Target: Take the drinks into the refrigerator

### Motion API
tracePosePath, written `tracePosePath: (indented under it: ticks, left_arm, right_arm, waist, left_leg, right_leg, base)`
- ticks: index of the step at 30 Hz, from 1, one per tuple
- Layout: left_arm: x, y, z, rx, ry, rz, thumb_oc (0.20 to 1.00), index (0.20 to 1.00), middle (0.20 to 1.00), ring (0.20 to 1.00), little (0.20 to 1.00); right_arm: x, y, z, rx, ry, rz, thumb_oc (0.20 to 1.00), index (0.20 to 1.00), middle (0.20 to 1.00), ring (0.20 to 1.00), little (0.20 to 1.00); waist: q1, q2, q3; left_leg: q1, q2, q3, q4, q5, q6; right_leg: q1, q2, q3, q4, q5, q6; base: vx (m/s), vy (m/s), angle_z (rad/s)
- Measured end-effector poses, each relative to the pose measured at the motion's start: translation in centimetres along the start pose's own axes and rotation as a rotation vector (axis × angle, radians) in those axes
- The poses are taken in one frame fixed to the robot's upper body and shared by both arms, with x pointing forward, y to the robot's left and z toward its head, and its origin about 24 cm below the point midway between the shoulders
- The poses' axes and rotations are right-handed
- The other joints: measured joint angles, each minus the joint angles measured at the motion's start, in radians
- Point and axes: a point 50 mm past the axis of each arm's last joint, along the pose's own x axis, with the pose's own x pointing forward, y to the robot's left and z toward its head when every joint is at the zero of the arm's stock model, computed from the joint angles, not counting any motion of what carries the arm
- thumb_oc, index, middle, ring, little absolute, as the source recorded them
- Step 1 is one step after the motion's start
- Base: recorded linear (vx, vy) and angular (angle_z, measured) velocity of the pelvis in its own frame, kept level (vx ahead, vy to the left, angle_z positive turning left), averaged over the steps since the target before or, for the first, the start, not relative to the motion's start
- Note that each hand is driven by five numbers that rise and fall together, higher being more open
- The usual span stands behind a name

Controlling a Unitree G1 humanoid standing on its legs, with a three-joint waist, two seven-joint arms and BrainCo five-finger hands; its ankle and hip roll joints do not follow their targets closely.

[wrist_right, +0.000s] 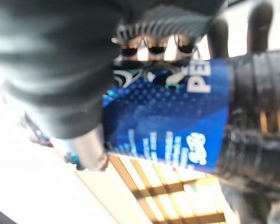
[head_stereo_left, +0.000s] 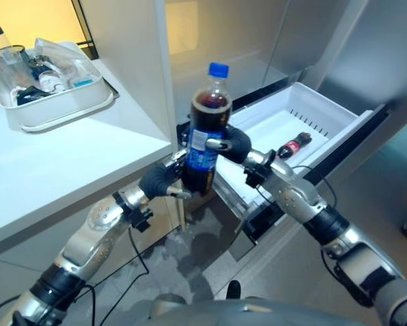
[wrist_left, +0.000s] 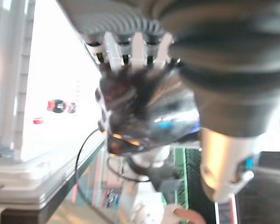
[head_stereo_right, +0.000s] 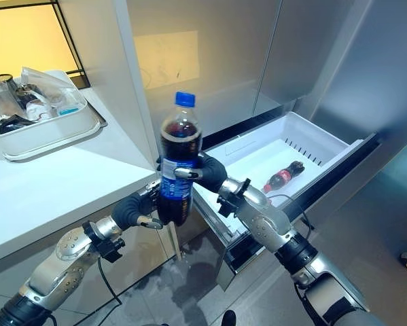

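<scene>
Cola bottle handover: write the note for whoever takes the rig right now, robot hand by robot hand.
Left robot hand: open beside the lower part of the big cola bottle.
Right robot hand: curled round its blue label from the other side.
The bottle is held upright in the air, blue cap on, in front of the counter's edge and beside the open white freezer drawer.
Done: one small red-label cola bottle lies on its side in the drawer.
Left: put the big bottle in the refrigerator, let go. The drawer is open.
A white tray of odds and ends sits on the counter.
</scene>
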Motion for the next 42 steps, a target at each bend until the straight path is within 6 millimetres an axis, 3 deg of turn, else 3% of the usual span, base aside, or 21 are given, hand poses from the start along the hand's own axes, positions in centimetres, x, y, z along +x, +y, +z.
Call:
tracePosePath:
  ticks: [5, 8, 13, 26, 30, 35, 39, 42]
  left_arm:
    - [-1.1, 0.5, 1.0, 0.022, -0.037, 0.042, 1.000, 1.000, 1.000, 1.000, 1.000]
    - [-1.9, 0.6, 0.8, 0.012, -0.034, 0.077, 1.000, 1.000, 1.000, 1.000, 1.000]
    - [-2.3, 0.9, 0.9, 0.013, -0.043, 0.098, 1.000, 1.000, 1.000, 1.000, 1.000]
    - [-3.0, 0.4, 1.2, -0.013, -0.070, 0.093, 1.000, 1.000, 1.000, 1.000, 1.000]
    - [-2.9, 0.2, 1.3, -0.015, -0.075, 0.079, 1.000, 1.000, 1.000, 1.000, 1.000]
    - [-2.4, 0.1, 2.2, 0.018, -0.072, 0.003, 1.000, 1.000, 1.000, 1.000, 1.000]
    - [-2.0, 0.4, 3.0, 0.048, -0.081, -0.022, 1.000, 1.000, 1.000, 1.000, 1.000]
    - [-1.6, 0.6, 3.6, 0.079, -0.082, -0.049, 1.000, 1.000, 1.000, 1.000, 1.000]
  right_arm:
    - [-6.1, -5.3, 1.9, -0.077, -0.017, -0.350, 0.200, 0.200, 0.200, 0.200, 0.200]
    - [-9.3, -6.6, 3.1, -0.106, -0.074, -0.482, 0.200, 0.200, 0.200, 0.200, 0.200]
    - [-10.4, -7.1, 4.0, -0.145, -0.094, -0.527, 0.200, 0.200, 0.200, 0.200, 0.200]
    - [-13.6, -8.6, 7.2, -0.347, 0.000, -0.630, 0.200, 0.200, 0.200, 0.200, 0.200]
    - [-13.6, -9.5, 8.5, -0.418, 0.035, -0.651, 0.200, 0.200, 0.200, 0.200, 0.200]
    - [-10.4, -10.1, 11.5, -0.599, 0.142, -0.579, 0.200, 0.200, 0.200, 0.200, 0.200]
    - [-7.3, -9.5, 12.6, -0.671, 0.169, -0.474, 0.200, 0.200, 0.200, 0.200, 0.200]
    - [-6.5, -9.6, 13.0, -0.718, 0.205, -0.450, 0.200, 0.200, 0.200, 0.200, 0.200]
  waist:
    - [-0.004, 0.000, 0.000]
    - [-0.005, 0.001, 0.001]
    - [-0.032, 0.005, 0.003]
    - [-0.025, 0.003, 0.007]
    - [-0.023, 0.003, 0.020]
    - [-0.024, 0.008, 0.065]
    - [-0.014, 0.012, 0.103]
    - [0.007, 0.014, 0.119]
  left_leg:
    - [-0.014, -0.002, -0.003, 0.000, 0.000, 0.001]
    - [-0.013, 0.000, -0.003, 0.000, -0.001, 0.000]
    - [-0.015, 0.002, -0.002, -0.001, -0.001, -0.001]
    - [-0.055, 0.001, -0.002, -0.001, -0.002, 0.000]
    - [-0.078, 0.000, -0.001, 0.000, -0.001, 0.000]
    - [-0.117, 0.003, 0.000, 0.000, 0.006, -0.002]
    - [-0.137, 0.003, -0.002, 0.002, 0.007, -0.003]
    - [-0.153, 0.003, -0.003, 0.007, 0.007, -0.004]
  right_leg:
    - [-0.004, -0.004, -0.004, -0.003, -0.001, 0.002]
    - [-0.007, 0.000, -0.004, -0.008, 0.000, 0.001]
    - [-0.006, 0.003, -0.002, -0.015, 0.003, 0.001]
    - [-0.041, 0.002, -0.001, -0.015, 0.005, 0.001]
    - [-0.063, 0.002, 0.001, -0.015, 0.008, 0.002]
    - [-0.113, 0.005, 0.005, -0.015, 0.017, -0.003]
    - [-0.132, 0.006, 0.006, -0.015, 0.018, -0.004]
    - [-0.147, 0.006, 0.005, -0.015, 0.018, -0.004]
  base:
    - [0.00, 0.000, 0.01]
    - [0.00, 0.000, 0.00]
    - [0.00, 0.000, 0.00]
    - [0.00, 0.000, 0.00]
    - [-0.03, -0.019, -0.02]
    - [-0.02, -0.033, -0.04]
    - [0.00, -0.031, -0.01]
    - [-0.02, -0.045, 0.03]
